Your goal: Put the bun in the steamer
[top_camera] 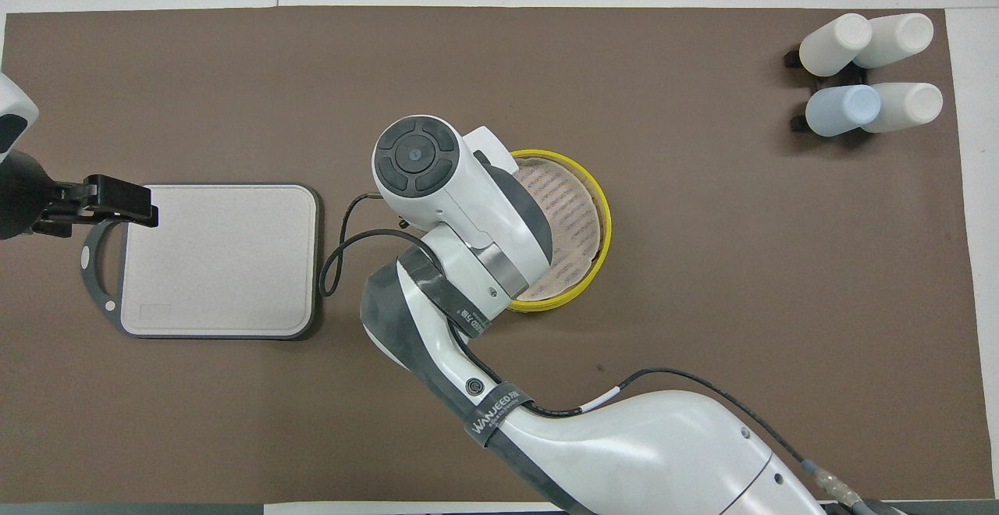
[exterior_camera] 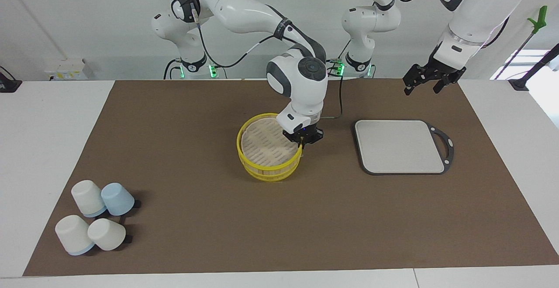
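The steamer (exterior_camera: 268, 147) is a round basket with bright yellow rims, pale slatted sides and a beige slatted top; it stands upright near the middle of the brown mat, gripped at its rim at about three o'clock in the facing view; the bun is not visible

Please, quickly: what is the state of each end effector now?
Left end effector: open, holding nothing.
Right end effector: shut on the steamer rim.
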Controlling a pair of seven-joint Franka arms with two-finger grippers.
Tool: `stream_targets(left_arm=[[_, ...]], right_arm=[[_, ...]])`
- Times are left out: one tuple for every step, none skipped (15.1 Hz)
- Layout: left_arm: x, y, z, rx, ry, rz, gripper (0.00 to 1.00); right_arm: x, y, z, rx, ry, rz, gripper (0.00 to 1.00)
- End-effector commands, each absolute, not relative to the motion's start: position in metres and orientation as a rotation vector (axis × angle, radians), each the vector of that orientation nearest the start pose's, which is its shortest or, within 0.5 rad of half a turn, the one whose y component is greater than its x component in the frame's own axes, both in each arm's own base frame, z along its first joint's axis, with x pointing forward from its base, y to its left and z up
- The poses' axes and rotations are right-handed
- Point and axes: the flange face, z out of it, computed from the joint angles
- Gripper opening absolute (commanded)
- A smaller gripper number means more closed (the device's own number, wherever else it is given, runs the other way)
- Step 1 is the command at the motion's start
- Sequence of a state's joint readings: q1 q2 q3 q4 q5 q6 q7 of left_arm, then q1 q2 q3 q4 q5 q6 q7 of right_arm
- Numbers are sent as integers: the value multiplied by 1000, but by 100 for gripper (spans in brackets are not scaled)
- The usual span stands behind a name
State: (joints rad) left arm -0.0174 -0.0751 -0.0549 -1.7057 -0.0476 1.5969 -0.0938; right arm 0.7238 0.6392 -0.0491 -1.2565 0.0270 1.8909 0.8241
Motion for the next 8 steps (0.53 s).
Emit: stream_targets(left_arm=[[526, -44, 608, -3196, -12, 31, 100], [526, -44, 609, -3196, -12, 29, 100], [526, -44, 607, -3196, -12, 33, 100], [525, -45, 608, -3196, -10, 34, 100], [525, -46, 608, -3194, -7, 33, 100], [526, -44, 608, -3196, -12, 31, 100], [526, -44, 607, -3196, -12, 33, 100], [525, -44, 608, -3196, -12, 31, 100]], right_arm=[[558, 460, 393, -3131, 274, 17, 0], [558, 460, 393, -3133, 277, 20, 0], [558, 459, 392, -3135, 278, 24, 0], [557, 458, 390, -3138, 283, 31, 0], [555, 457, 391, -3142, 285, 35, 0], [555, 456, 391, -3146, 286, 42, 0], [554, 456, 391, -3151, 286, 51, 0], [553, 455, 391, -3154, 289, 56, 0]])
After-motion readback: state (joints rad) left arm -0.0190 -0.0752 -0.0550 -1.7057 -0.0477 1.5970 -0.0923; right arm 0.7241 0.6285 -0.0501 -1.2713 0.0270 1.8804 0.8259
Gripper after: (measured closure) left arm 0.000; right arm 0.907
